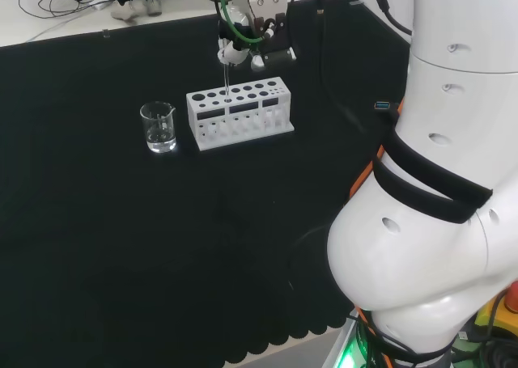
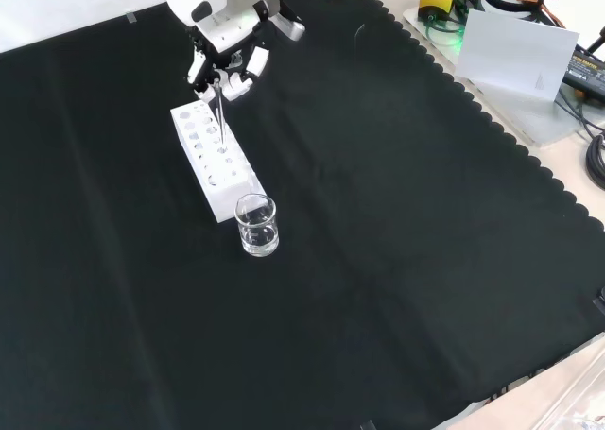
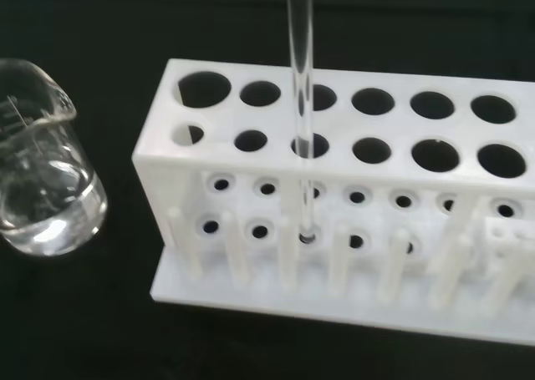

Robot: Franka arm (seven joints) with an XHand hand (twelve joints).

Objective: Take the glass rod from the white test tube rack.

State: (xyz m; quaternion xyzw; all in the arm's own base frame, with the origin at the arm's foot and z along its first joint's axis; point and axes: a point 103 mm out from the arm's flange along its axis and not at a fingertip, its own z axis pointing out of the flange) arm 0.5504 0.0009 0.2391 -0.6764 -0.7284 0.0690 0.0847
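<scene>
Front view, upper left of the frame: the hand hangs just above the far end of the white test tube rack, its fingers curled inward round the top of the glass rod. The rod runs down from the fingers and stands nearly upright in one of the rack's holes. In the head view the same hand sits at the top centre of the frame, directly over the rack, and the rod shows as a thin pale line dropping from the fingers into a hole toward the left of the rack's top plate. In the wrist view the rod is clear and tube-like, passing through a hole in the nearer row of the rack, with its lower tip still down between the rack's pegs near the base plate. A small glass beaker stands on the black cloth just beside the rack's near end in the front view; in the head view the beaker is left of the rack, and it appears to hold some clear liquid.
</scene>
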